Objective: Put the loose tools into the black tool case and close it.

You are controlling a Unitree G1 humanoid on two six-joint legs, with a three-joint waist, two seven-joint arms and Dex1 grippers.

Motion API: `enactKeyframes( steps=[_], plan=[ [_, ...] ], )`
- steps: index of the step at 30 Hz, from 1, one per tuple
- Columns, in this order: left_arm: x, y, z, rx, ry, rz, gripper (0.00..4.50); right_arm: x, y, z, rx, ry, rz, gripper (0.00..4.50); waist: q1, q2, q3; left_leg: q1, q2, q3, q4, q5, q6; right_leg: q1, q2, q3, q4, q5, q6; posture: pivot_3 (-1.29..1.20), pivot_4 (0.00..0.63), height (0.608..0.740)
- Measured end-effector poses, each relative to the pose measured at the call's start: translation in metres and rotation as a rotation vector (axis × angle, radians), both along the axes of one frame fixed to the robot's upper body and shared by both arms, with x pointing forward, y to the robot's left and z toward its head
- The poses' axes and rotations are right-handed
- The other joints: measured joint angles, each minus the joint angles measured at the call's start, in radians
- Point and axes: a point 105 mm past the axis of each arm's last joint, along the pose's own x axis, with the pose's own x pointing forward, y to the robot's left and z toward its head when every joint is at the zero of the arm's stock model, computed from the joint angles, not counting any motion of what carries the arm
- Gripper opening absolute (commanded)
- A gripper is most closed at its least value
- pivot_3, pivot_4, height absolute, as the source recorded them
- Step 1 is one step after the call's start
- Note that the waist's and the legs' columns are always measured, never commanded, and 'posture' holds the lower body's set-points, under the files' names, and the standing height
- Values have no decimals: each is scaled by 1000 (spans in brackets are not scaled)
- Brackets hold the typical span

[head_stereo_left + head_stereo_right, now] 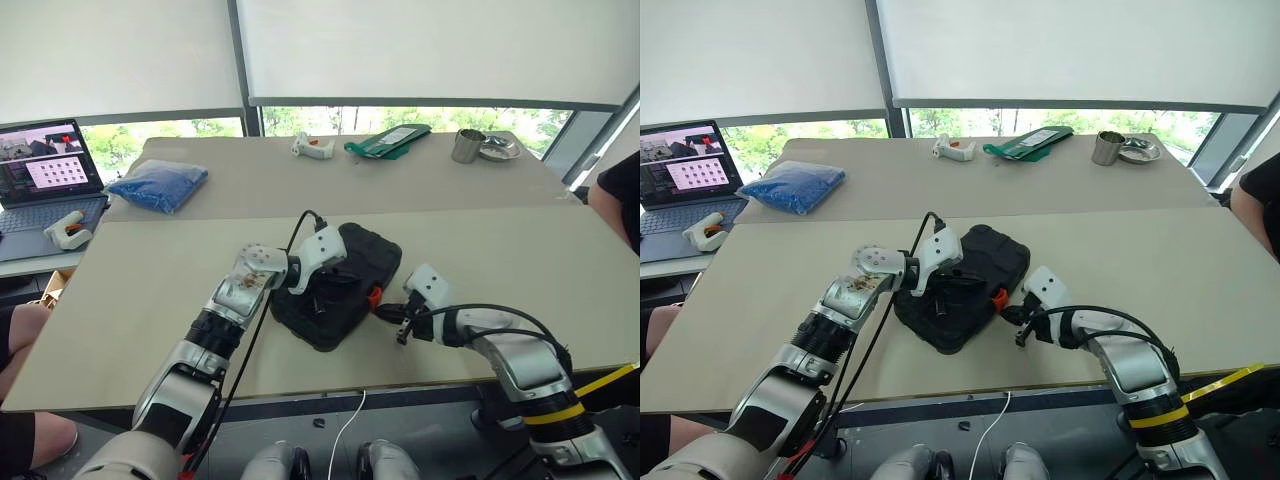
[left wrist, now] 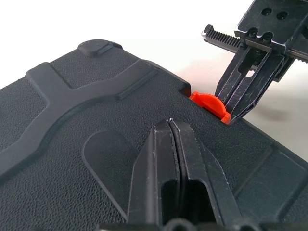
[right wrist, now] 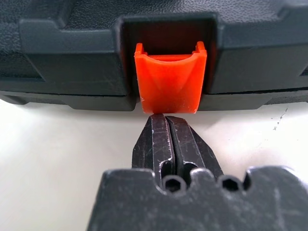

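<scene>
Head views: black tool case (image 1: 340,285) lying closed near the table's (image 1: 150,290) front edge, orange latch (image 1: 374,297) facing 3 o'clock. Left gripper (image 1: 322,290) pressing down on the lid, fingers closed, holding nothing. Right gripper (image 1: 392,318) reaching in from 4 o'clock, fingers closed and empty, tips at the latch. Sitting well apart toward 12 o'clock: glue gun (image 1: 312,148), green packet (image 1: 388,140), metal cup (image 1: 467,146). Blue bag (image 1: 157,185) and laptop (image 1: 45,180) lying toward 10 o'clock.

Left wrist view: closed fingers (image 2: 166,163) resting flat on the textured lid (image 2: 72,125); the right gripper's (image 2: 236,103) closed tips touching the latch (image 2: 208,102) at the case's edge.

Right wrist view: closed fingers (image 3: 166,144) meeting the lower edge of the latch (image 3: 169,83), seated in its recess on the case's (image 3: 72,57) front wall.
</scene>
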Motion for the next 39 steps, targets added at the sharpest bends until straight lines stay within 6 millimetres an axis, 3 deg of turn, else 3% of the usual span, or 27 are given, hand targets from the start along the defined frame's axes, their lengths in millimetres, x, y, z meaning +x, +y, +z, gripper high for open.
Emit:
enactKeyframes(
  steps=[13, 21, 30, 39],
  plan=[
    [-1, 0, -1, -4, 11, 0, 72, -3, -4, 19, -63, -38, 45, 0, 1, 0, 0, 0, 0, 0, 0, -1, -1, 0, -1, -1, 0, 1, 1, 0, 150, 740],
    [0, 3, -2, 3, 16, 11, 72, -1, 4, 16, -18, -26, 37, 0, -2, -2, -1, 2, 1, 0, 0, -1, -1, 0, -2, -4, 0, 1, 1, 0, 150, 740],
    [0, 4, -4, 4, 24, 14, 72, 4, 17, 8, 64, -1, 15, 0, -6, -3, -1, 8, 1, -6, 0, -2, -3, 5, -11, -22, -2, 3, 5, 0, 150, 740],
    [-1, 4, -4, -9, 27, 18, 72, 6, 21, -4, 99, 25, 15, 0, -5, -3, 0, 9, 1, -6, 0, -2, -4, 1, -11, -22, -3, 3, 5, 0, 150, 740]
  ],
)
